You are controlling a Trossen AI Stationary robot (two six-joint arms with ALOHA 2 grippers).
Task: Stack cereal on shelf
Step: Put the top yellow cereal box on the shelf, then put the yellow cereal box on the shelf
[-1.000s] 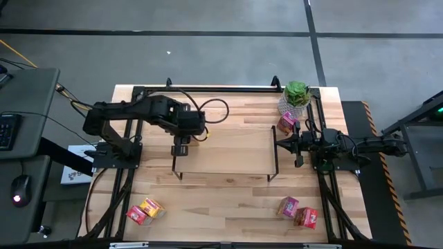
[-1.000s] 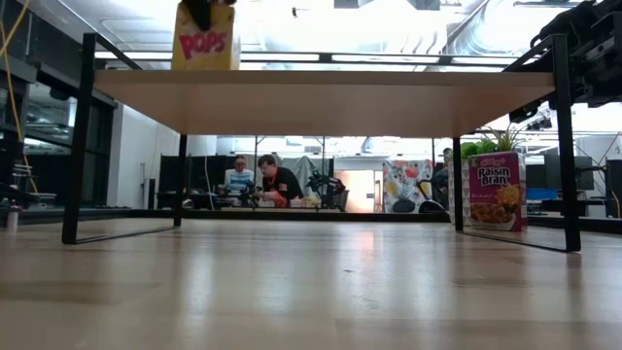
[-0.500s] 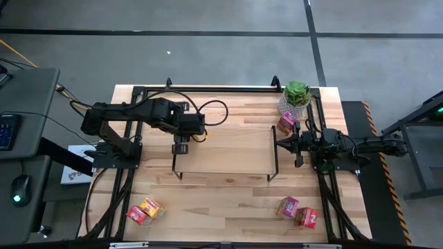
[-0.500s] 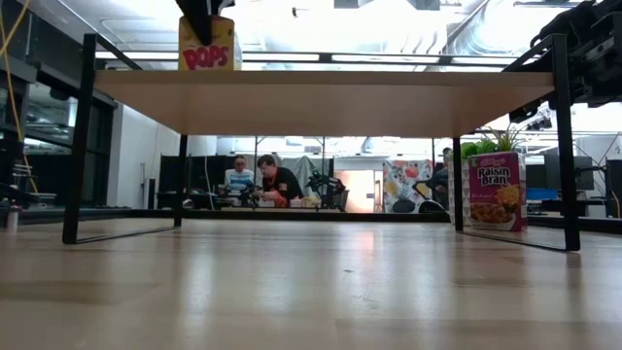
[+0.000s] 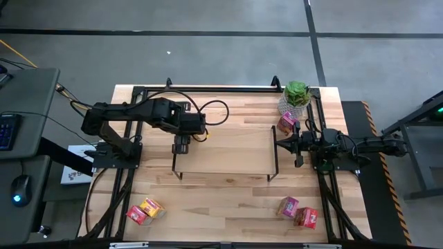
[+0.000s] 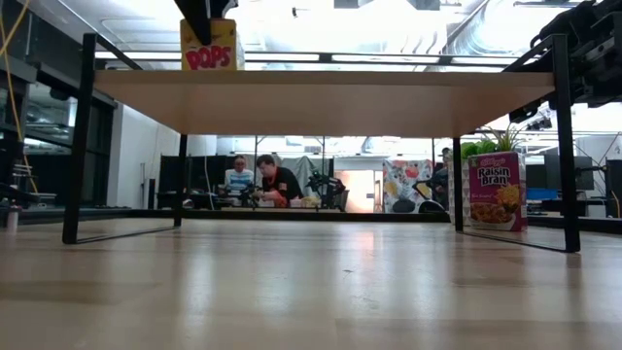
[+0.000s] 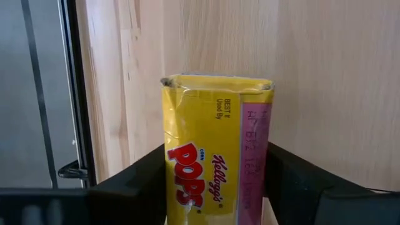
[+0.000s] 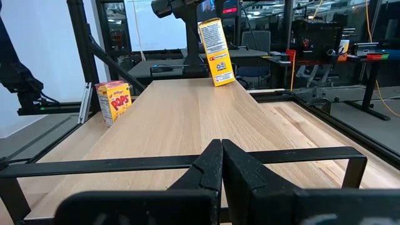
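The shelf (image 5: pixel 228 149) stands mid-table on its black wire legs. My left gripper (image 5: pixel 181 145) is over its left end, loosening its hold on a yellow Pops cereal box (image 6: pixel 211 46), which also shows in the right wrist view (image 8: pixel 215 53). My right gripper (image 5: pixel 278 144) is shut and empty, level with the shelf top, just off the shelf's right end. A magenta box (image 5: pixel 286 122) stands on the table by the far right leg. A red box (image 5: pixel 136 214) and a yellow box (image 5: pixel 151 207) lie front left. A magenta box (image 5: pixel 288 206) and a red box (image 5: pixel 305 217) lie front right. My left gripper pinches the yellow box by its two broad faces (image 7: pixel 253 181) between its two fingers (image 7: pixel 294 184), near the box's upper end. The fingers come from above, pointing down. The box hangs tilted, its lower end (image 8: pixel 222 80) at the shelf top; I cannot tell whether it touches.
A potted green plant (image 5: pixel 297 94) stands at the far right corner. A black frame (image 5: pixel 208 90) runs along the table's far edge and both sides. The shelf top (image 8: pixel 187 119) is bare from the held box to its right end. People sit in the room behind (image 6: pixel 258 180).
My left gripper has gone down and a little toward the table's right with the yellow box. The box now stands lower, its lower end close to the shelf top. The grip has begun to open.
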